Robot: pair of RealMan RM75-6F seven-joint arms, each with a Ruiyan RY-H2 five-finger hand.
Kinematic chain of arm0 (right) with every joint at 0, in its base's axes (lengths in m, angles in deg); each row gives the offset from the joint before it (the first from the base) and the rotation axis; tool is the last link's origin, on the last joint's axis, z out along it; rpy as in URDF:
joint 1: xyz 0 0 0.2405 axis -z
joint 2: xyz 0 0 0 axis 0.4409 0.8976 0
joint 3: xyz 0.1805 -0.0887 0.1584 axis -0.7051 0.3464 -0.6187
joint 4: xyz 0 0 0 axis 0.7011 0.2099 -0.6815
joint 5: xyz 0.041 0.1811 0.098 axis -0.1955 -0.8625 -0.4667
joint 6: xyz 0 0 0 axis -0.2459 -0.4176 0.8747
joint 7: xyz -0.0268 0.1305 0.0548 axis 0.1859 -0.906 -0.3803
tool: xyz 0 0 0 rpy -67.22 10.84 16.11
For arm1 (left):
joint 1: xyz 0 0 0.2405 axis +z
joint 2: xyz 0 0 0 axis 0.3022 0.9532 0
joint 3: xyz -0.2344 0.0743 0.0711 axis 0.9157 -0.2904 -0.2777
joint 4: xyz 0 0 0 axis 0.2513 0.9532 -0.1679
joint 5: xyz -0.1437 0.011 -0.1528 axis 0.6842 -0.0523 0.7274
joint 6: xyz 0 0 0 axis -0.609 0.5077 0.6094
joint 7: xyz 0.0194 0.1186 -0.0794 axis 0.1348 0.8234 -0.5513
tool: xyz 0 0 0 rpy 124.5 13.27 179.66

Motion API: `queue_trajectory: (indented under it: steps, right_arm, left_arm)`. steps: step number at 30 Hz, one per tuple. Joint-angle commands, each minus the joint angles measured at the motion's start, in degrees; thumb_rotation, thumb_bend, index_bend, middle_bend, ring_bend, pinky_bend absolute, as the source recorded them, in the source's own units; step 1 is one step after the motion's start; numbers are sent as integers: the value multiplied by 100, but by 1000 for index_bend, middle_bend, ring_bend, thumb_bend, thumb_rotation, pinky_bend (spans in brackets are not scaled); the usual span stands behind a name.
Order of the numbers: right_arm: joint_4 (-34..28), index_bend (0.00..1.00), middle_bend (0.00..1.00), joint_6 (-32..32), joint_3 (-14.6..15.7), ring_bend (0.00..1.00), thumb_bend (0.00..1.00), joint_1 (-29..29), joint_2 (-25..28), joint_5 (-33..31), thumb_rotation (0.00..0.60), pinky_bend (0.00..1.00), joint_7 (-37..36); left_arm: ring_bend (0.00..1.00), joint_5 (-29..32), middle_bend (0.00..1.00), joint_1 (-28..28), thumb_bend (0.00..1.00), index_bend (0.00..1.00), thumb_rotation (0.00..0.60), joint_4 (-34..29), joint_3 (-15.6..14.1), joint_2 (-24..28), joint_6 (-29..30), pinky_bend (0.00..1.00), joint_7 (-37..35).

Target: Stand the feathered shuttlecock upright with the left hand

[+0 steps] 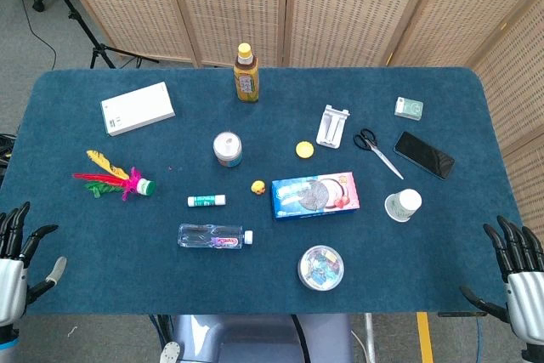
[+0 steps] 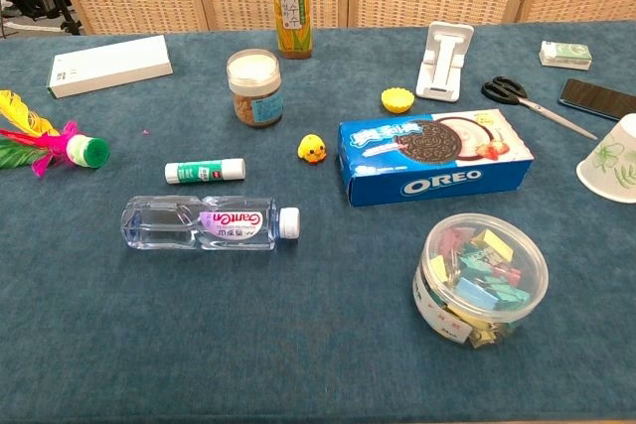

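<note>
The feathered shuttlecock [image 1: 117, 177] lies on its side at the left of the blue table, its green and white base pointing right and its yellow, red, green and pink feathers fanned to the left. The chest view shows the shuttlecock [image 2: 50, 141] at the left edge, partly cut off. My left hand [image 1: 15, 257] hangs off the table's front-left corner, fingers apart and holding nothing, well short of the shuttlecock. My right hand [image 1: 520, 274] is off the front-right corner, fingers spread and empty. Neither hand shows in the chest view.
Near the shuttlecock lie a glue stick [image 1: 206, 201], a water bottle [image 1: 214, 236] and a white box [image 1: 137, 108]. Further right are a small jar [image 1: 227, 149], a tea bottle [image 1: 246, 73], an Oreo box [image 1: 315, 195], a clip tub [image 1: 320, 267], a paper cup [image 1: 403, 205], scissors [image 1: 377, 152] and a phone [image 1: 423, 155].
</note>
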Motion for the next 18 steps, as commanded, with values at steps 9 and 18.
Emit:
queue_trajectory:
  steps: [9,18]
  right_arm:
    - [-7,0,0,-43,16,0,0,16,6,54,600,0,9]
    - [-18,0,0,-8,15,0,0,7,-9,38,600,0,64]
  left_arm:
    - [0,-55,0,21,265,308,600,6,0,-1,49,0,-4]
    - [0,12,0,21,265,308,600,2,15,21,-9,0,-26]
